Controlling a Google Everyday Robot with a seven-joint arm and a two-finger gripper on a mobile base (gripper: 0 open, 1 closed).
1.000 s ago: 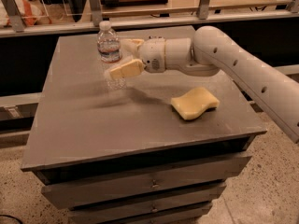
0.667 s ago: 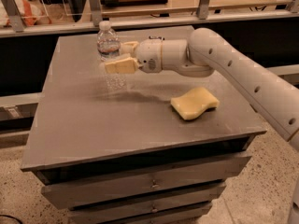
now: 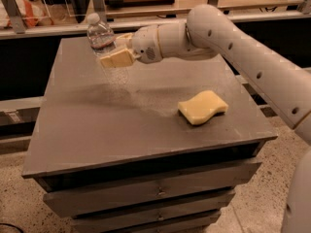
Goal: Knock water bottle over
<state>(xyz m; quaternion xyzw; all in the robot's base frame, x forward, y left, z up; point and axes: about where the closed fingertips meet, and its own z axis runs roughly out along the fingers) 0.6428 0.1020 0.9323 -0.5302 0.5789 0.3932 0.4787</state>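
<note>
The water bottle (image 3: 100, 35) is clear with a white cap and stands near the table's far left corner, leaning with its cap to the left. My gripper (image 3: 120, 49) is at the bottle's right side, at mid-height, and is closing on it. Its near cream finger (image 3: 115, 60) lies across the front of the bottle's middle, and the far finger sits behind, to the right of the label band. The bottle's lower part shows faintly below the near finger. My white arm (image 3: 228, 38) reaches in from the right.
A yellow wavy sponge (image 3: 202, 107) lies on the grey table (image 3: 97, 130) to the right of centre. The table has drawers below its front edge. A railing and shelving run behind the far edge.
My gripper has moved a little left against the bottle. The bottle's cap has shifted left, so it leans instead of standing upright.
</note>
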